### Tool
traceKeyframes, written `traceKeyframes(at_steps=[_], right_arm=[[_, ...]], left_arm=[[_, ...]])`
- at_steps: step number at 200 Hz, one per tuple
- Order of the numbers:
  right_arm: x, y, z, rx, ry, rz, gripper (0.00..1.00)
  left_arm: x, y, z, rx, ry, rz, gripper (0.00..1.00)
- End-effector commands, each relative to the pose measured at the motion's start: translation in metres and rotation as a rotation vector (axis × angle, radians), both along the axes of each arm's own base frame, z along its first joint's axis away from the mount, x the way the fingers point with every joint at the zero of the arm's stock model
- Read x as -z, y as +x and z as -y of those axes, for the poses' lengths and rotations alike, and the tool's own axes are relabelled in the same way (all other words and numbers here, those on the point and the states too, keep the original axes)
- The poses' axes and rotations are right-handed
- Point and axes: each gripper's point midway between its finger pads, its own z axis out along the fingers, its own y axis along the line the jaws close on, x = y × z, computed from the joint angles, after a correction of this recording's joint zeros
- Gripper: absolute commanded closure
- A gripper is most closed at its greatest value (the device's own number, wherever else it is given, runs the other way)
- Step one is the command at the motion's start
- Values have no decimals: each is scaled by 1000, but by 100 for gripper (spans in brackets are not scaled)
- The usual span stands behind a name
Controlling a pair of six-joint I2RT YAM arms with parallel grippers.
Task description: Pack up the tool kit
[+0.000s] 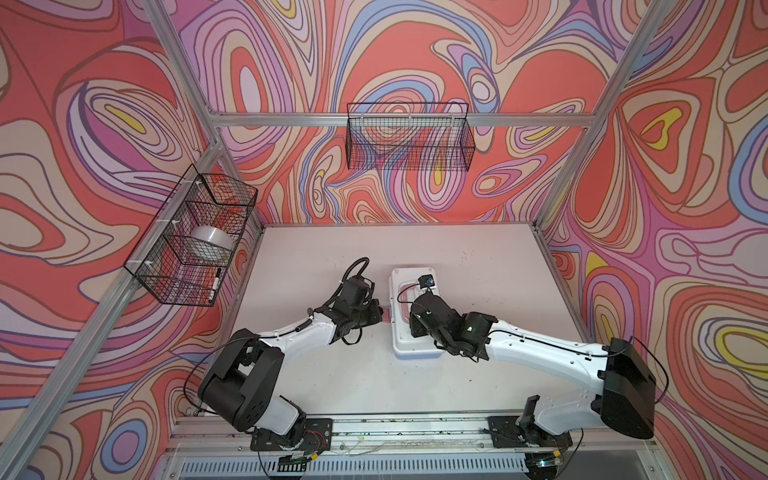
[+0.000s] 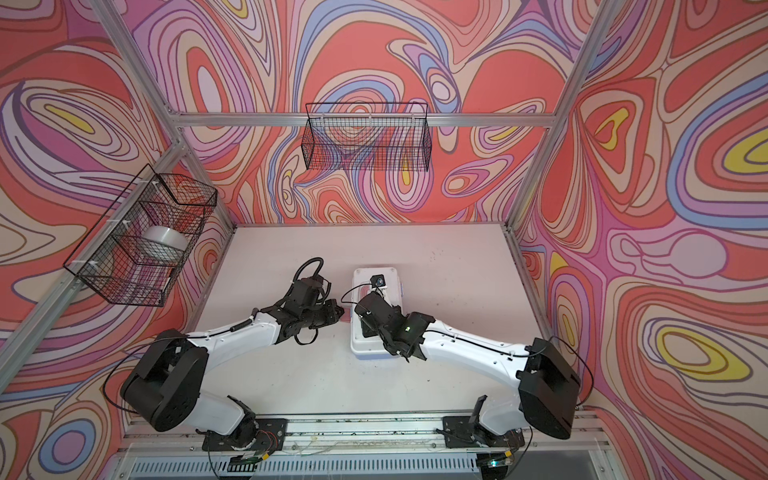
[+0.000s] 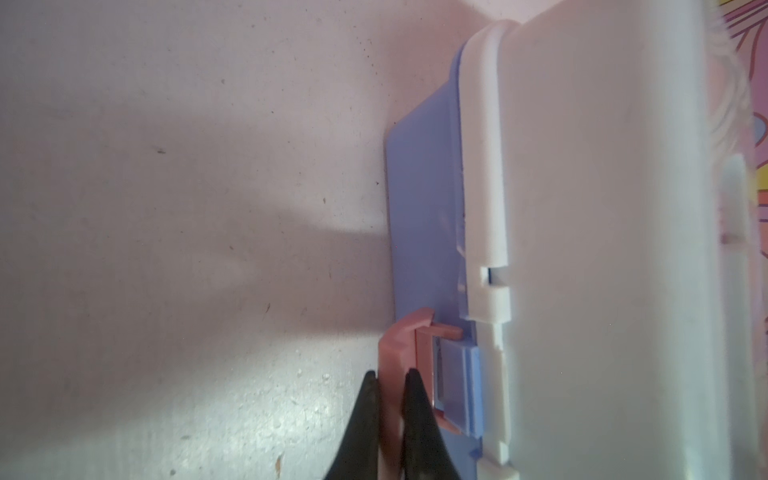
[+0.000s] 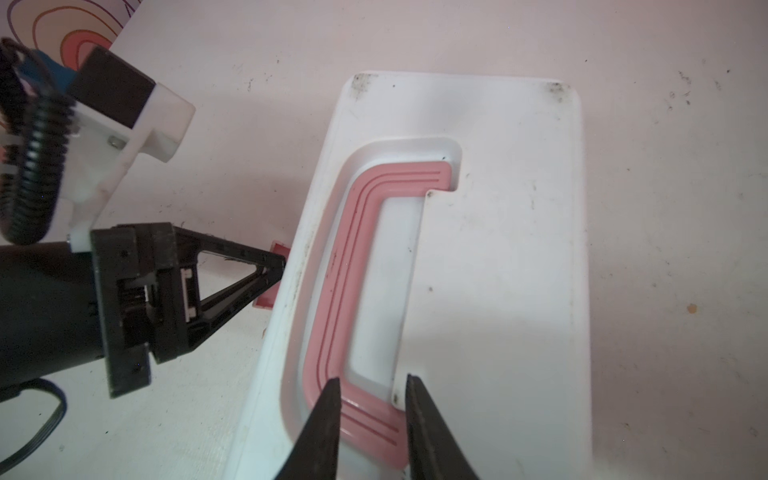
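The white rounded plastic tool kit box [image 1: 409,347] sits on the worktop [image 1: 332,374]; its pink-red side latch [image 3: 399,332], pinched in the left claw [image 3: 390,374], may slip free or drag the box unless the narrowly parted right claw [image 4: 374,378] over the pink handle [image 4: 357,249] pins it.

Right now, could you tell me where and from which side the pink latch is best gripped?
Pinch the pink latch by its thin outer flap, coming from the white box's left side: it juts clear of the wall, as the left pincer shows.
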Motion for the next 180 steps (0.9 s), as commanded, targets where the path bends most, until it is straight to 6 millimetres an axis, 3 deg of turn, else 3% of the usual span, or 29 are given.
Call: traceKeyframes(at_steps=[1,41,93,128,180], right_arm=[[-5,1,6,18,-5,16,72],[-2,1,6,19,4,11,72],[-1,0,7,20,2,9,72],[-1,0,8,21,2,11,72],[-1,-1,9,22,-1,10,72]], left_arm=[[-39,6,7,28,-37,88,100],[-50,5,9,37,-62,99,100],[-48,4,18,50,-115,82,100],[-48,4,22,60,-140,74,78],[-44,2,24,62,-154,63,75]])
